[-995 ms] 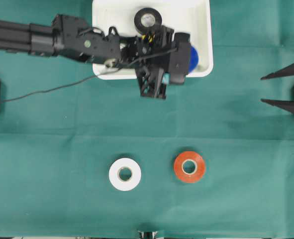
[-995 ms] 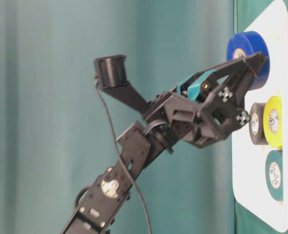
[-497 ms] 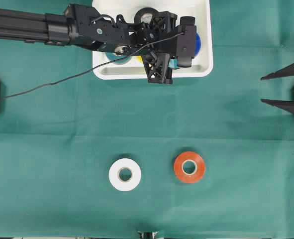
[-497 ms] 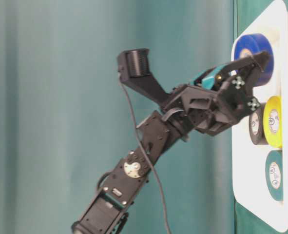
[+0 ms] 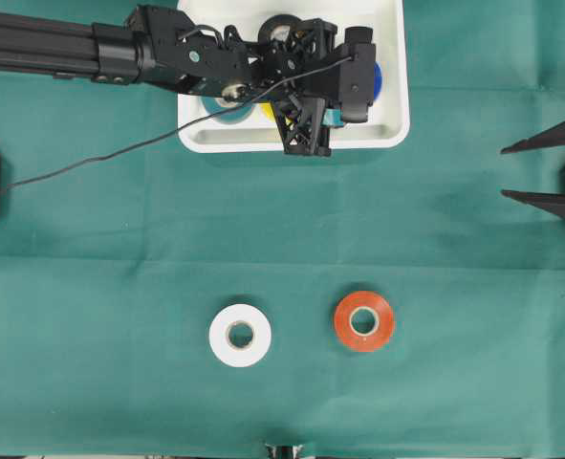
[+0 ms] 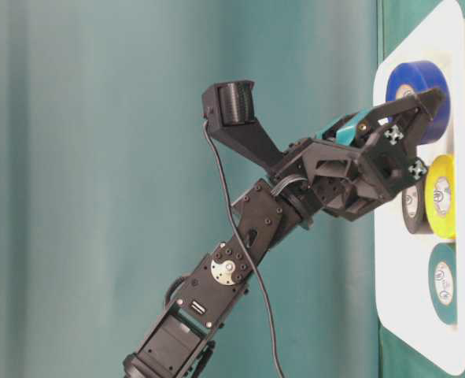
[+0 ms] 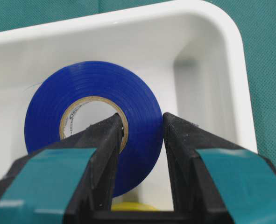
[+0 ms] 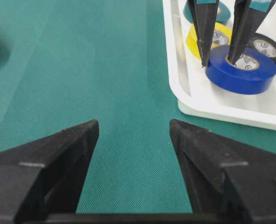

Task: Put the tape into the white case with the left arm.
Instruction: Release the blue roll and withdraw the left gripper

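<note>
The white case (image 5: 398, 125) stands at the top middle of the green cloth. My left gripper (image 7: 142, 123), with teal bands, reaches into its right part. It is shut on the blue tape (image 7: 95, 84), one finger in the roll's hole and one on its outer side. In the right wrist view the blue tape (image 8: 240, 74) lies flat on the case's floor (image 8: 175, 70) between the fingers. In the overhead view the wrist hides most of the blue tape (image 5: 377, 84). My right gripper (image 5: 504, 172) is open and empty at the right edge.
A black roll (image 8: 266, 46), a yellow roll (image 8: 194, 39) and a teal roll (image 6: 443, 283) also lie in the case. A white roll (image 5: 240, 335) and a red roll (image 5: 363, 320) lie on the cloth in front. A cable trails left from the arm.
My left gripper has moved up the view, further over the case, and lowered, carrying the blue tape with it. The right arm has not moved.
</note>
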Available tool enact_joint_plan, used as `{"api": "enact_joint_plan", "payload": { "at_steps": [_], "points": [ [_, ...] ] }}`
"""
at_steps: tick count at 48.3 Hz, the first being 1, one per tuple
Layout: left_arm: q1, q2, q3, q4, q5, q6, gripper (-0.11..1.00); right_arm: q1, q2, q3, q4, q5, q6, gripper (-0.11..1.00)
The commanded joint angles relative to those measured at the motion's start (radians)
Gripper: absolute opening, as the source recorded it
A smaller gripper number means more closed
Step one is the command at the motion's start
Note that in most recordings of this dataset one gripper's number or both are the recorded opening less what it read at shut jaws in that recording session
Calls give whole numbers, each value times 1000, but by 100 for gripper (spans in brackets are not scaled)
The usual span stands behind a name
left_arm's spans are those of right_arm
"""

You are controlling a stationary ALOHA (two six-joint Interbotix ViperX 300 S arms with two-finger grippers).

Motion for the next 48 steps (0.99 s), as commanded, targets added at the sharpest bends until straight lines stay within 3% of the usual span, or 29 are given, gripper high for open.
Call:
{"api": "enact_joint_plan", "payload": {
  "at_steps": [1,10,14,27,48],
  "points": [
    [-8,-29,-29,2,-9,2,28,-2,6,-11,0,-8,2,99],
    [-25,-35,-29,2,-9,6,80,-2,6,-11,0,-8,2,99],
    [-26,-48,-26,2,-9,6,95,0,6,-11,0,-8,2,99],
    [-34,-112,21,2,-5,-2,94,-2,6,-11,0,-8,2,99],
    [-83,-282,213,-2,-9,-6,94,0,5,-11,-2,-8,2,99]
  ]
}}
